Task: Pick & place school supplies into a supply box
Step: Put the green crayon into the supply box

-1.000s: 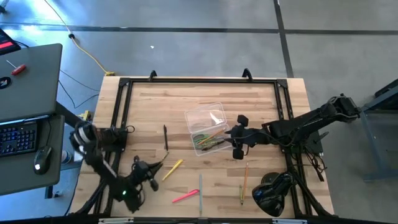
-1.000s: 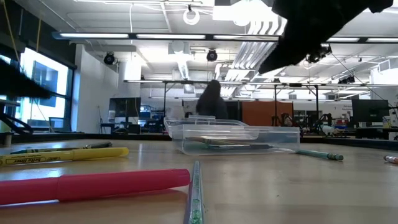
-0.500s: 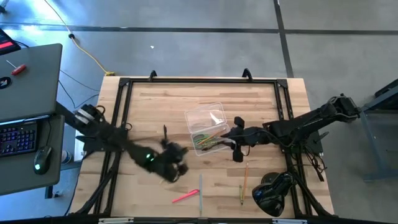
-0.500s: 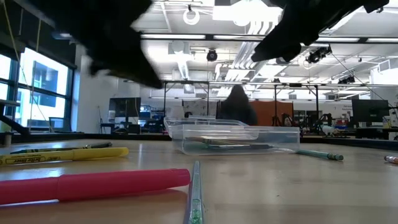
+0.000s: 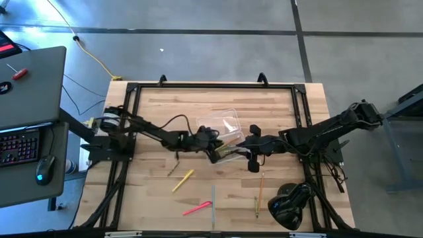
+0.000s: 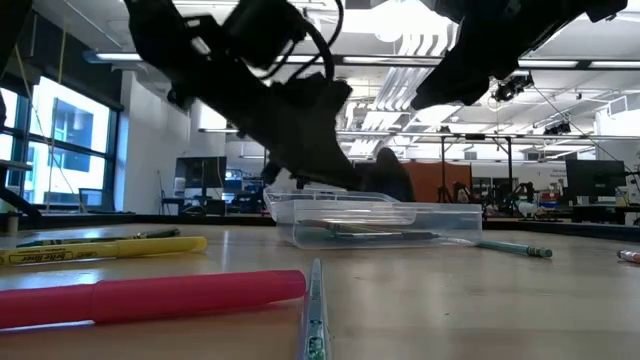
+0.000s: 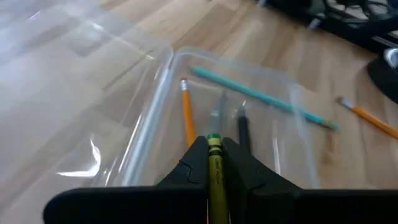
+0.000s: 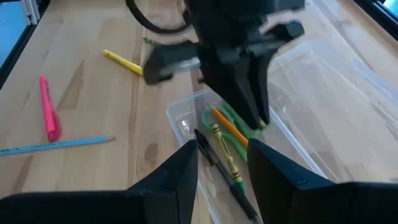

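Note:
My left gripper (image 7: 213, 148) hangs over the clear supply box (image 5: 221, 137), shut on an olive-yellow pencil (image 7: 214, 163). In the low view it (image 6: 335, 172) stands just above the box rim (image 6: 380, 212). The box holds an orange pencil (image 7: 187, 115), a teal pencil (image 7: 261, 96), a black pen (image 8: 221, 167) and green-handled scissors (image 8: 235, 124). My right gripper (image 8: 224, 155) is open at the box's right side (image 5: 253, 147), touching nothing. A yellow marker (image 5: 183, 180), pink marker (image 5: 197, 208), light blue pencil (image 5: 213, 198) and orange pencil (image 5: 261, 185) lie flat on the table. My left gripper pinches the olive-yellow pencil between its two fingers, near the green-tipped end (image 7: 213, 139), which pokes out at the fingertips. The pencil runs back along the gap between the fingers. The fingers slant down from the table's left side. The pencil is lifted clear, above the box's inside.
A bulky black object (image 5: 291, 205) sits at the near right corner. A black frame (image 5: 132, 119) rims the table. A green pencil (image 5: 256, 206) and a small brown pencil (image 5: 172, 170) lie on the near half. A laptop desk (image 5: 30, 99) stands left of the table.
My left arm has swept from the table's near left part, beside the yellow marker, toward the far right and now stands over the supply box. The right arm and the things lying on the table have kept still.

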`<state>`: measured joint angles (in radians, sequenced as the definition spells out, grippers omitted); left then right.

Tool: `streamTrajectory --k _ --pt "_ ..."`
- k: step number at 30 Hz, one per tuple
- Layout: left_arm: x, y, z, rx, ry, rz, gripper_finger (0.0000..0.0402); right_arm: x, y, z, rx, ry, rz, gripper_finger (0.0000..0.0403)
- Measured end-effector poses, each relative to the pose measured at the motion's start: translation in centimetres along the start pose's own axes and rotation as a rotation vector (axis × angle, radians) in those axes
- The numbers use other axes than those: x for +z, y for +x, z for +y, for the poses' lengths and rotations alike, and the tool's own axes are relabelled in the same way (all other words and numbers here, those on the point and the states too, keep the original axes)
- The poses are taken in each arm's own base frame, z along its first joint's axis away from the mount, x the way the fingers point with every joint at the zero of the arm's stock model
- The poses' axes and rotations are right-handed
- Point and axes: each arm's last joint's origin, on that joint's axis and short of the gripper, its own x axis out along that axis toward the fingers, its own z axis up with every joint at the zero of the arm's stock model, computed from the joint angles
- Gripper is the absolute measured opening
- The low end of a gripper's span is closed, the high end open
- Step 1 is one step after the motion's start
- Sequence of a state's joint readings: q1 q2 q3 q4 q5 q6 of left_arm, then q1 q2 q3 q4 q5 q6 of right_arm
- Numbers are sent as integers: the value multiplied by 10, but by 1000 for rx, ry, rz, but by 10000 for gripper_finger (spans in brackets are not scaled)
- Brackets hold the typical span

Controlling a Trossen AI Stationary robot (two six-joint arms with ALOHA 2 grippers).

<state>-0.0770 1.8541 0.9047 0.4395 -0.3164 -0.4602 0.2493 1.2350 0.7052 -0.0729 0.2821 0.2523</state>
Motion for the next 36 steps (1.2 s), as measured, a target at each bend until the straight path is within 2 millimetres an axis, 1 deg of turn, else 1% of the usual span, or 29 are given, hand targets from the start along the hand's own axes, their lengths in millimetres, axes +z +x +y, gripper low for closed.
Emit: streamTrajectory --k 3,6,9,11,14,19,22,26,30,34,36 --pt "1 11 1 -31 -16 -41 55 0 0 0 0 -1 -1 119" --pt "5 18 -4 -40 25 -47 69 0 0 0 -1 -7 0 119" --pt "8 20 -7 -34 73 -29 87 0 0 0 -3 -7 1 119" --pt "11 20 -9 -37 75 -35 98 -1 0 0 -5 -9 5 119" --pt "12 20 -9 -35 78 -30 112 -1 0 0 -5 -9 8 119" --pt "15 16 -10 -58 74 -12 121 -1 0 0 -3 -10 12 119" --pt "24 6 -11 -70 82 -6 117 -1 0 0 0 -10 13 119" --pt "36 -10 -11 -46 146 21 107 -1 0 0 -1 -10 13 119" --pt "47 -33 -7 16 184 75 101 -1 0 0 -1 -10 13 119" --pt "47 -53 0 64 194 199 99 -1 0 0 -2 7 13 119" --pt "44 -59 2 51 187 265 99 -1 0 0 -2 6 13 119"
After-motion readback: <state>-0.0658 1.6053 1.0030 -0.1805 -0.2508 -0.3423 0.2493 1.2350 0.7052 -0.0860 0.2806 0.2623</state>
